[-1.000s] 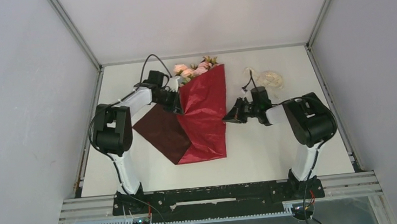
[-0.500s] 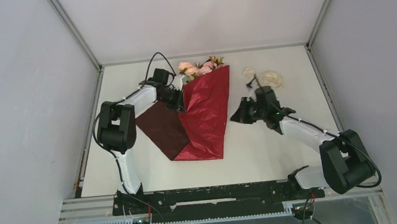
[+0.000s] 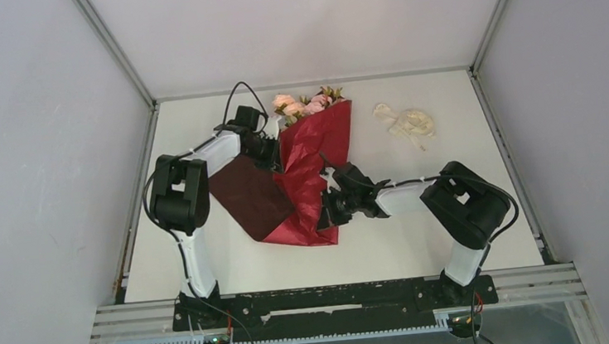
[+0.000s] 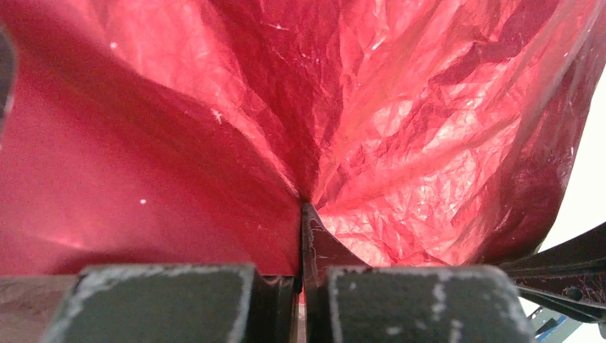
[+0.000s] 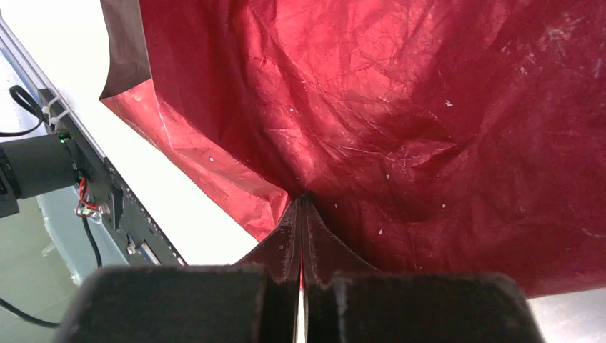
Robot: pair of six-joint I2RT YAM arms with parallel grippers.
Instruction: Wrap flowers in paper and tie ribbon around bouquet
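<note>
From above, the left claw (image 3: 271, 155) is clenched on the left edge of the paper (image 3: 312, 159). The flowers (image 3: 305, 104) lie just beyond it, their pink heads poking past the sheet's far edge. The right claw (image 3: 328, 208) is clenched on the paper's right edge, close to its near corner. Between the two claws the sheet rises in a crumpled fold. A dull, dark flap (image 3: 249, 195) of it lies flat on the desk (image 3: 423, 236), on the near side of the left claw. The ribbon (image 3: 407, 121) lies in loops well beyond and to the right of the right claw, with bare desk between them. Open desk also stretches to the right of that claw.

At the left wrist, the left claw (image 4: 301, 275) has its fingers (image 4: 164, 300) pressed together on a thin ridge of paper (image 4: 400, 143). Red crinkles billow ahead of it, and a pale strip of desk shows past the sheet's right edge.

At the right wrist, the right claw (image 5: 300, 275) likewise pinches a ridge of paper (image 5: 400, 107). The sheet's lower-left edge runs off to its left, with white desk showing beyond.
</note>
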